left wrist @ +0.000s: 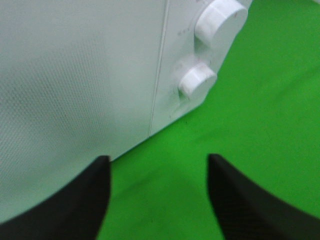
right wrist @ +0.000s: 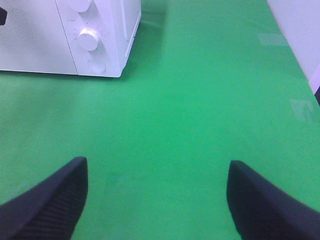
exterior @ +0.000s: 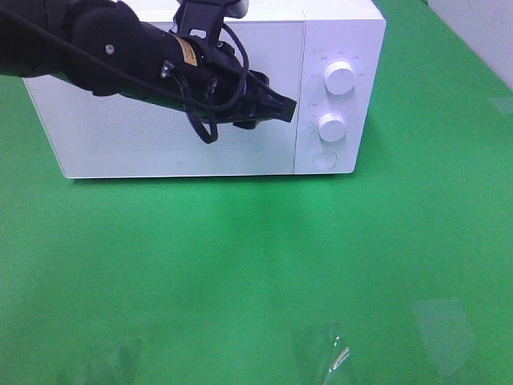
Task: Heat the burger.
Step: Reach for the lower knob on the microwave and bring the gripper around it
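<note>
The burger is not in view in any frame. A white microwave (exterior: 120, 136) stands at the back of the green table with its door shut. My left gripper (exterior: 282, 107) hovers in front of the door's right side, near the control panel. In the left wrist view the left gripper (left wrist: 157, 162) is open and empty, with the microwave (left wrist: 75, 75) close ahead. My right gripper (right wrist: 157, 167) is open and empty over bare green cloth, well away from the microwave (right wrist: 30, 40). The right gripper does not show in the exterior high view.
The control panel carries an upper knob (exterior: 340, 78), a lower knob (exterior: 332, 127) and a round button (exterior: 325, 158). Both knobs also show in the left wrist view (left wrist: 197, 80). Green cloth (exterior: 256, 265) covers the table. A pale wall (right wrist: 300, 30) borders the right.
</note>
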{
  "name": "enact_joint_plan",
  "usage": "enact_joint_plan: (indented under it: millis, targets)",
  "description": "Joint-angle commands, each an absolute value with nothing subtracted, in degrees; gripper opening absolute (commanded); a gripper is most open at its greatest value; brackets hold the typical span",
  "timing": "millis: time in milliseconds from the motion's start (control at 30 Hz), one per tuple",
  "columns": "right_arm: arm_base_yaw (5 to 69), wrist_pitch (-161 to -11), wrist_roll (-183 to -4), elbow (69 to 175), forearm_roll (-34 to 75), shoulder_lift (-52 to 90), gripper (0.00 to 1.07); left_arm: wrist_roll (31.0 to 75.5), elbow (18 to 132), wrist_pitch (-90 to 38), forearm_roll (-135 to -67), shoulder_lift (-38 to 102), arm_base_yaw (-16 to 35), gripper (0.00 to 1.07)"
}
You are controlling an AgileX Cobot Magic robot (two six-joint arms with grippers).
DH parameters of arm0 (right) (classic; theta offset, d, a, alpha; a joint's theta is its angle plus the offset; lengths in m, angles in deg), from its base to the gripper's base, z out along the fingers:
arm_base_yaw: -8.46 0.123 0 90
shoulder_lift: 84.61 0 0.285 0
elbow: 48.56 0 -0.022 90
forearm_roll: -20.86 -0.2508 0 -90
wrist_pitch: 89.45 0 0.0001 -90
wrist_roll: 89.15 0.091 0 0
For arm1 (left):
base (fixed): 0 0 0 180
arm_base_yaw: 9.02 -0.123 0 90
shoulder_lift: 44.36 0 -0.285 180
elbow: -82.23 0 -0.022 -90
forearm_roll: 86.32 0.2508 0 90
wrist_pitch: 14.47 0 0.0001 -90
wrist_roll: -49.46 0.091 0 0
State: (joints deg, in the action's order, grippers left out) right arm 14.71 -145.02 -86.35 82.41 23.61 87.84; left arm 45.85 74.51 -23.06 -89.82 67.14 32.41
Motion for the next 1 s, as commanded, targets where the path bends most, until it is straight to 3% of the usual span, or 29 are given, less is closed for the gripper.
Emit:
enact_joint_plan:
  millis: [33, 633, 900, 1000]
  targets:
    - [14.4, -144.4, -86.9, 82.3, 23.5, 89.4, 0.73, 45.2, 75.0, -31.8, -91.2, 64.8, 32.8, 0.99]
    - [14.4, -144.4, -86.9, 82.3, 23.5, 89.4, 0.73, 45.2, 75.2, -72.6, -90.5, 58.9, 32.5, 1.0]
    - [14.4, -144.4, -86.9, 82.3, 23.5, 89.4, 0.73, 45.9, 75.2, -80.8, -91.0, 55.4, 23.6, 1.0]
    - [14.4, -144.4, -86.9, 82.3, 23.5, 89.4, 0.73, 46.5, 75.2, -81.6, -91.0, 51.6, 17.6, 1.0]
